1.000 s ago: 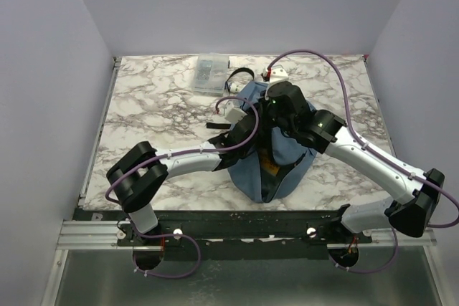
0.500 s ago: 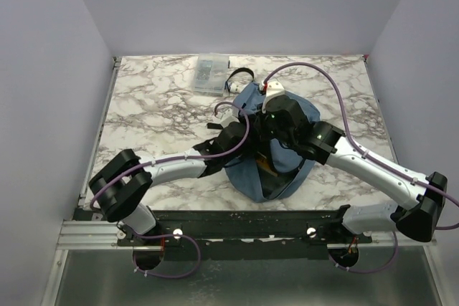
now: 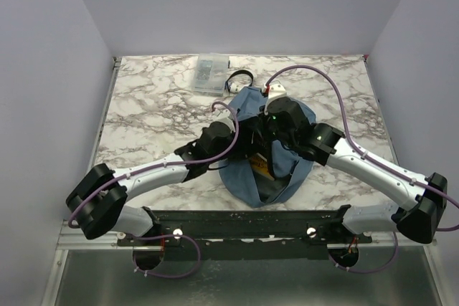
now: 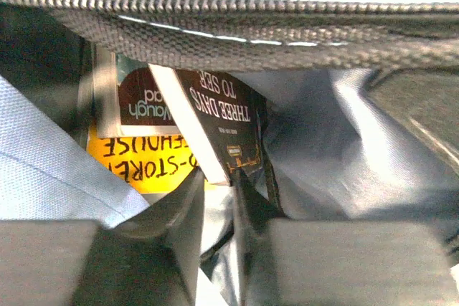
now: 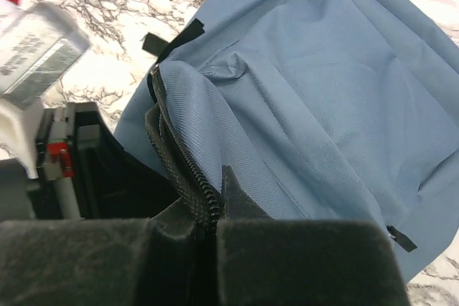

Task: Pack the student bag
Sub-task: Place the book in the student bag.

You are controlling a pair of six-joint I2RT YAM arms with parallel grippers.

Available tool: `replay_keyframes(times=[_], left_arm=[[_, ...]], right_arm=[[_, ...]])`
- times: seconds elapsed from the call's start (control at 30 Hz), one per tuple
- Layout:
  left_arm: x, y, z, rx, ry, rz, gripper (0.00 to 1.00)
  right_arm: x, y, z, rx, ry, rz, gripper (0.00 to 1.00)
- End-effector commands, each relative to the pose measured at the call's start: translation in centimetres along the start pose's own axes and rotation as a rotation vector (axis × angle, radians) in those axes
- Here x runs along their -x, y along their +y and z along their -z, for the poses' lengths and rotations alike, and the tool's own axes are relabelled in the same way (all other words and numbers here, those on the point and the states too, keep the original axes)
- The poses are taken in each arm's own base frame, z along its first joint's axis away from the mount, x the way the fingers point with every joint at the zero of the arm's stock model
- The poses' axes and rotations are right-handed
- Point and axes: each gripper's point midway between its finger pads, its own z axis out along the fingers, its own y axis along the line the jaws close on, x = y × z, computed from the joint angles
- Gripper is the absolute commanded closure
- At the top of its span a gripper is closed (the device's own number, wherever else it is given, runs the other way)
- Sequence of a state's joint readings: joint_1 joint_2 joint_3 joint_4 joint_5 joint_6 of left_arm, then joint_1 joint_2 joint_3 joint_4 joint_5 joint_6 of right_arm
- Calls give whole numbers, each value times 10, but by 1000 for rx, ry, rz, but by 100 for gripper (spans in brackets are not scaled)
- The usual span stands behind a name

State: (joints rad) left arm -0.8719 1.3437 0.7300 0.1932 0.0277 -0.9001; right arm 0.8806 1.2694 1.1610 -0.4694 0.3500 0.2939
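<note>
The student bag (image 3: 247, 177), dusty blue, lies mid-table with its zip mouth held apart. My right gripper (image 3: 272, 125) is shut on the black zip edge (image 5: 188, 184) and holds it up over the blue fabric (image 5: 323, 105). My left gripper (image 3: 251, 150) reaches into the opening. In the left wrist view the zip (image 4: 237, 8) runs across the top, with books standing inside: a dark book (image 4: 219, 109), a yellow one (image 4: 140, 163) and a brown one (image 4: 136, 98). The left gripper (image 4: 217, 190) has its fingers close together, closing just by the dark book's lower corner.
A small clear plastic box (image 3: 209, 73) lies at the back of the marble table (image 3: 143, 105), with a black strap loop (image 3: 240, 75) beside it. The left gripper shows in the right wrist view. Walls close in the table at left, right and back.
The left arm has stretched out low, its elbow dropping toward the near left, and its gripper has gone deeper into the bag. The right gripper kept hold of the zip edge.
</note>
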Motion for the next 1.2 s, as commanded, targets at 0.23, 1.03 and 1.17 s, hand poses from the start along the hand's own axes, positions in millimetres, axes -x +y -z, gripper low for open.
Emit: replay_keyframes(times=[0.23, 1.03, 1.17], left_arm=[[34, -6, -39, 50, -103, 95, 91], [-8, -38, 98, -362, 46, -112, 22], [-8, -36, 98, -357, 35, -101, 21]], right_arm=[[12, -5, 9, -18, -44, -26, 99], [-30, 15, 13, 147, 107, 65, 11], [-36, 49, 61, 435, 156, 122, 0]])
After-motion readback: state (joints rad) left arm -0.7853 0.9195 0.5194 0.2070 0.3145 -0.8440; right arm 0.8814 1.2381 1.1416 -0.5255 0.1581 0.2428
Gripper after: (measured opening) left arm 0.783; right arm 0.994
